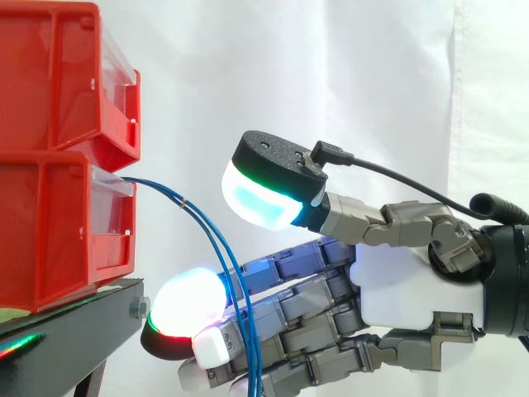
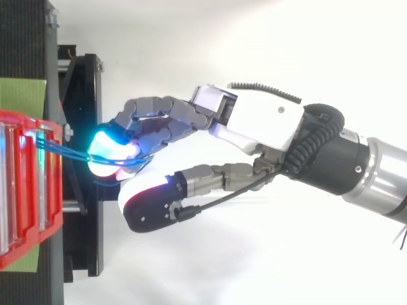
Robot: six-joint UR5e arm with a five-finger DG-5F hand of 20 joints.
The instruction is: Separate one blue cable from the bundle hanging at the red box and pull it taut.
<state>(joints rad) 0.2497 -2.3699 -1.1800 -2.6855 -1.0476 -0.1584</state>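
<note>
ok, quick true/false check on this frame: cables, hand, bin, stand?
1. The blue cables leave the lower red bin. True.
2. The cables are taut and straight. False: they sag in a curve down past the fingers.
3. The hand reaches in from the side view's right, fingers stretched towards that bin. True.
4. The thumb presses on the cables. False: it is raised above the fingers, off the cables.
5. The lower red bin rests on a white stand. False: the stand is black.
</note>
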